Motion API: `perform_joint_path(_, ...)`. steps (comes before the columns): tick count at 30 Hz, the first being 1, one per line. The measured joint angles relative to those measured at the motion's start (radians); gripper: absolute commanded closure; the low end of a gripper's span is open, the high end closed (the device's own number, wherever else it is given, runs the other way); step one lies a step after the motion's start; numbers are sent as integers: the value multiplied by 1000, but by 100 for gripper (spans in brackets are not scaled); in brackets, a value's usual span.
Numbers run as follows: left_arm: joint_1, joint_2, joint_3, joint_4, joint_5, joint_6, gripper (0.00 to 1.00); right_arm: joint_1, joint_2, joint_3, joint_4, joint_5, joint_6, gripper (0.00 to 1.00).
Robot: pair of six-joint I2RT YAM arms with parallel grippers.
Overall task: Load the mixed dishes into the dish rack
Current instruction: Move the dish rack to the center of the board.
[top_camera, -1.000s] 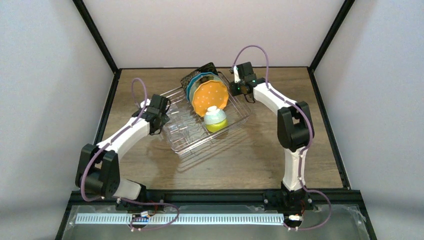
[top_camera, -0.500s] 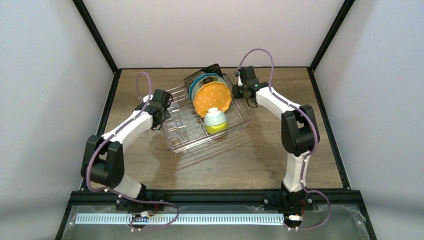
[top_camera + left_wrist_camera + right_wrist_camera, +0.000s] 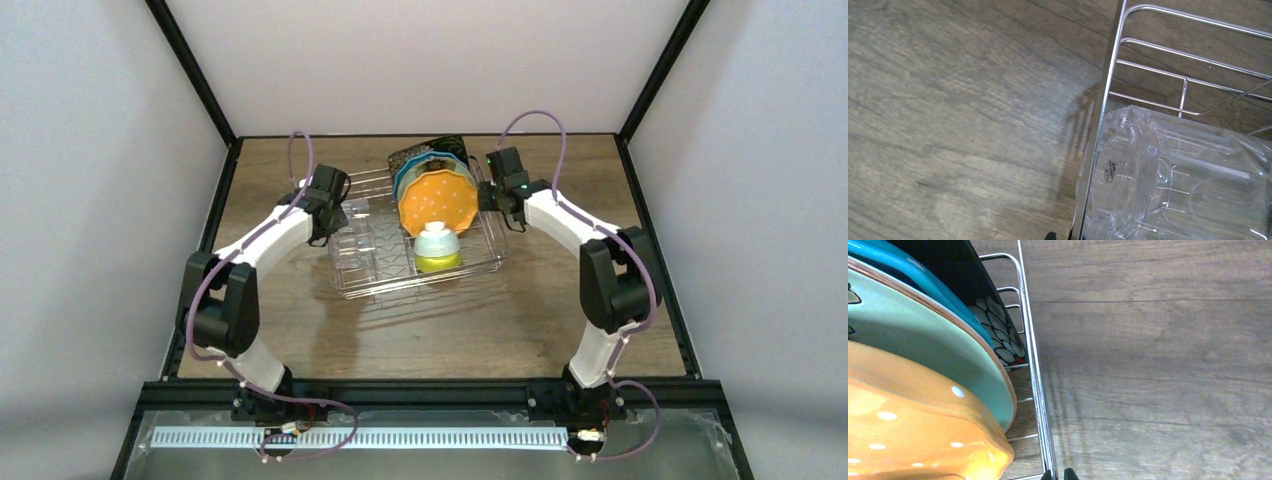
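The silvery wire dish rack (image 3: 392,291) sits mid-table, holding the mixed dishes. A black floral plate (image 3: 421,153), a teal plate (image 3: 923,282), a mint plate (image 3: 928,345) and an orange dotted plate (image 3: 437,200) stand upright at its right end. A small yellow-green bowl (image 3: 437,248) lies in front of them. A clear glass (image 3: 1173,175) lies on its side at the left end. My left gripper (image 3: 334,205) is shut on the rack's left rim (image 3: 1099,120). My right gripper (image 3: 1058,475) is shut on the right rim (image 3: 1034,370).
Wooden tabletop (image 3: 520,320) lies around the rack, bounded by a black frame (image 3: 195,65) and pale walls. Both arm bases sit on the near rail (image 3: 420,395).
Both arms have turned the rack clockwise with the dishes in it: the left gripper went farther away, the right one came nearer. The rack now lies nearly square to the table.
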Motion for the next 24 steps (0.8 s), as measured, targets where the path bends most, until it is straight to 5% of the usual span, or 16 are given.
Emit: perform_joint_path(24,14,151,179,3,107,135,97,-13,-66,-64,-58,108,60,99)
